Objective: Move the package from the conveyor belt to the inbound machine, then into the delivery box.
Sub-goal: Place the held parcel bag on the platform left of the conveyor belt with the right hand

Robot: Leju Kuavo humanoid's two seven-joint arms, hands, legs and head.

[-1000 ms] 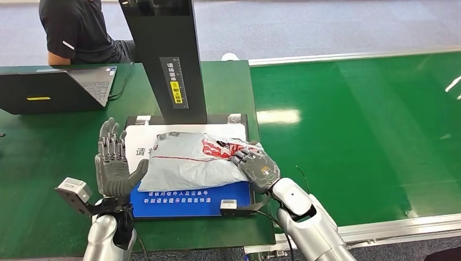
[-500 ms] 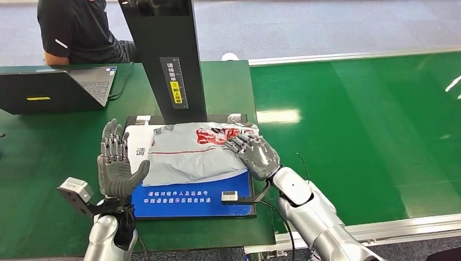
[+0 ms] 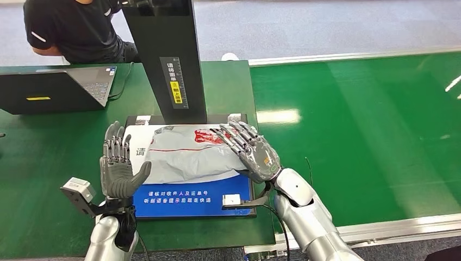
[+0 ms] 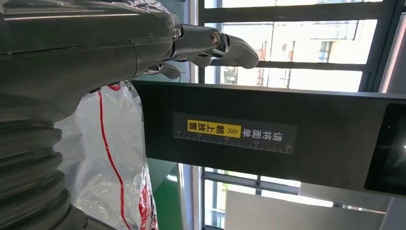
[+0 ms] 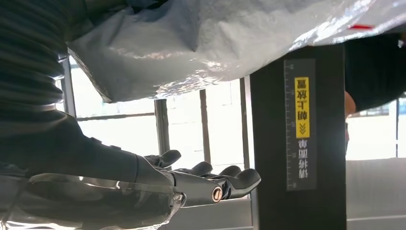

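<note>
The package [image 3: 187, 156], a crumpled white plastic bag with red print, lies on the white and blue plate of the inbound machine [image 3: 190, 198], below its black column [image 3: 166, 60]. My left hand [image 3: 117, 163] stands upright and open at the bag's left edge, palm toward my head camera, thumb close to the plastic. My right hand [image 3: 251, 152] is open with straight spread fingers over the bag's right end; whether it touches is unclear. The left wrist view shows the package [image 4: 110, 163] beside the hand [image 4: 95, 43]. The right wrist view shows the package [image 5: 215, 43] opposite the palm of my right hand [image 5: 143, 182].
A green table [image 3: 43, 163] carries the machine and an open laptop [image 3: 54, 89] at the far left. A person [image 3: 76, 30] in a black shirt sits behind it. The green conveyor belt [image 3: 353, 125] stretches to the right, edged by a metal rail [image 3: 391, 225].
My right hand has let go of the bag's right end and straightened its fingers. The bag has slid slightly closer to the column. The left hand barely moved; the person shifted left.
</note>
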